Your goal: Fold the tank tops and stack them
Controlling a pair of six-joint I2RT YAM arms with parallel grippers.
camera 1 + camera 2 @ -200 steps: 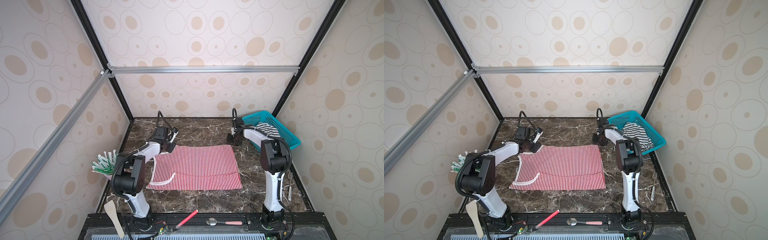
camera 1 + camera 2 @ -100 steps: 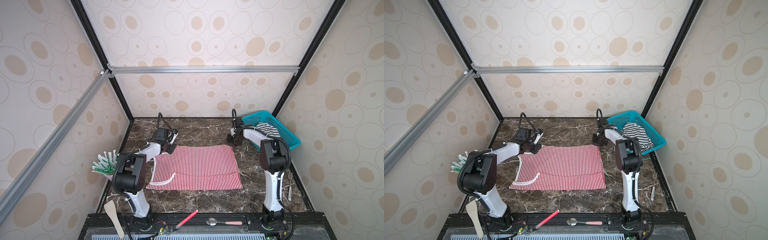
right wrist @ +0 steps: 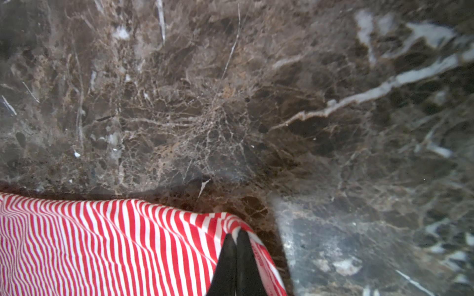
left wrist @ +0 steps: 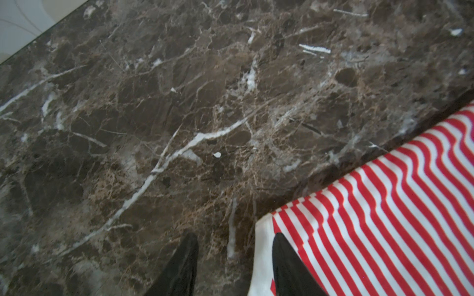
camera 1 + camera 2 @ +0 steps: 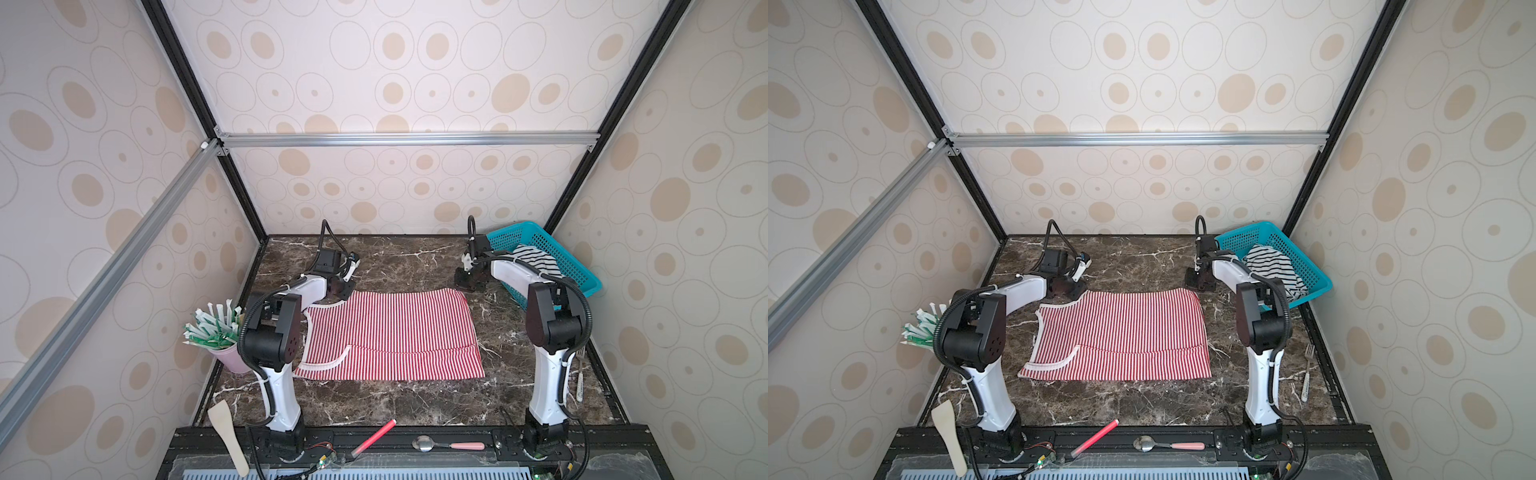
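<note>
the red-and-white striped tank top (image 5: 390, 332) lies flat on the marble table (image 5: 374, 399), likely spread so its far edge can be folded over. at its far corners the right gripper (image 3: 236, 237) is clenched on the cloth, while the left gripper (image 4: 234, 239) stands half open astride the white trim (image 4: 261, 253), gripping nothing. beyond, the black-and-white striped tank top (image 5: 1273, 270) lies in the teal mesh basket (image 5: 1239, 240).

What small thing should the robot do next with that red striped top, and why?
Probably close the left hand on its corner of the red striped top. The right hand is shut on the other far corner, while the left stands open, straddling the white-trimmed edge.
</note>
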